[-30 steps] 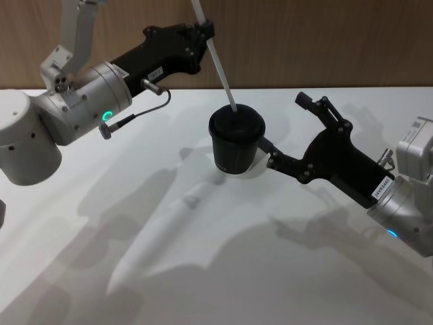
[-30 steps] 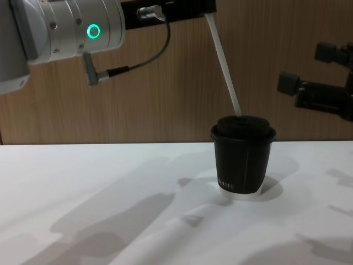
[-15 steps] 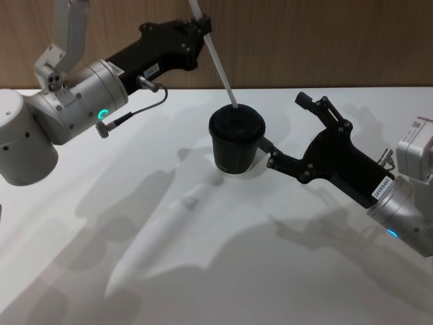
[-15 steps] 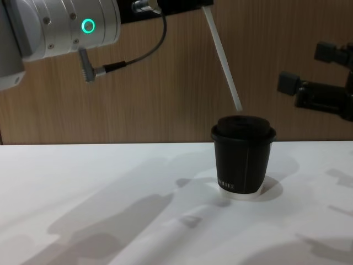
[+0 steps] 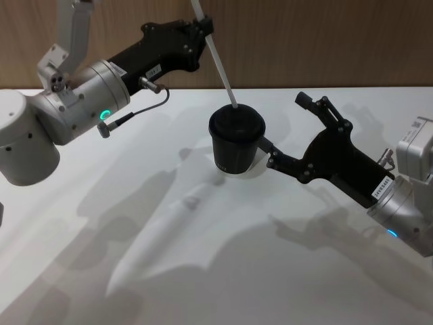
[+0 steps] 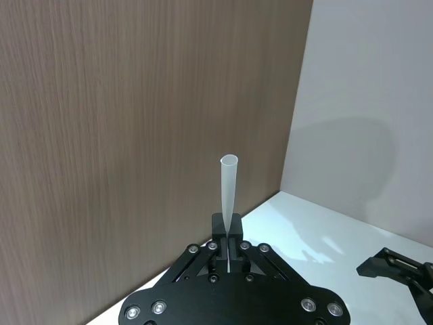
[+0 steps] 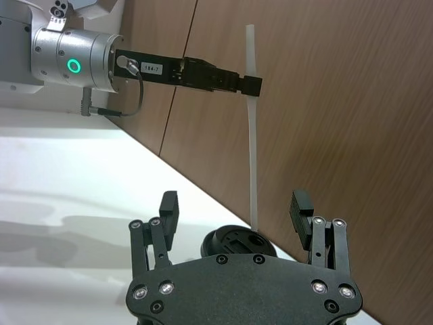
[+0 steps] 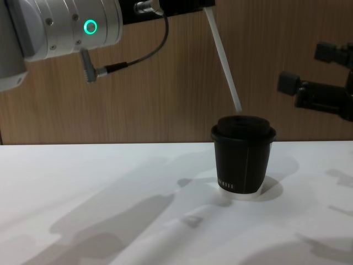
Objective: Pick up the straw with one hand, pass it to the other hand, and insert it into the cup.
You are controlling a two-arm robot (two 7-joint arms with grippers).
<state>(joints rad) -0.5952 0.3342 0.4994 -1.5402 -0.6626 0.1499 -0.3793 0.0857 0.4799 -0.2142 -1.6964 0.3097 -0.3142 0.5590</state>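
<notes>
- The table (image 5: 284, 284), white, is used as the work surface; the cup stands on it, roughly mid-table, so that both arms can reach it.
- The left gripper (image 5: 203, 28), long and slim on its silver cylinder, is held high above and behind the cup, a little to the cup's left. Its fingers are clenched on the straw near the straw's upper part, presumably so the long lower end is left free for aiming.
- The right gripper (image 5: 298, 125), short and blocky, is kept just beside the cup on its right, raised to about lid height. Its jaws are spread wide and nothing is gripped; it looks parked clear of the lid, perhaps ready to steady the cup.
- The cup (image 5: 235, 141) is upright, lid on, untouched by either gripper.
- The straw (image 8: 223, 59) is held tilted, its top leaning away to the cup's left. In the chest view its lower tip is seen just above the lid, not yet inside; it is apparently being lined up with the lid opening.
</notes>
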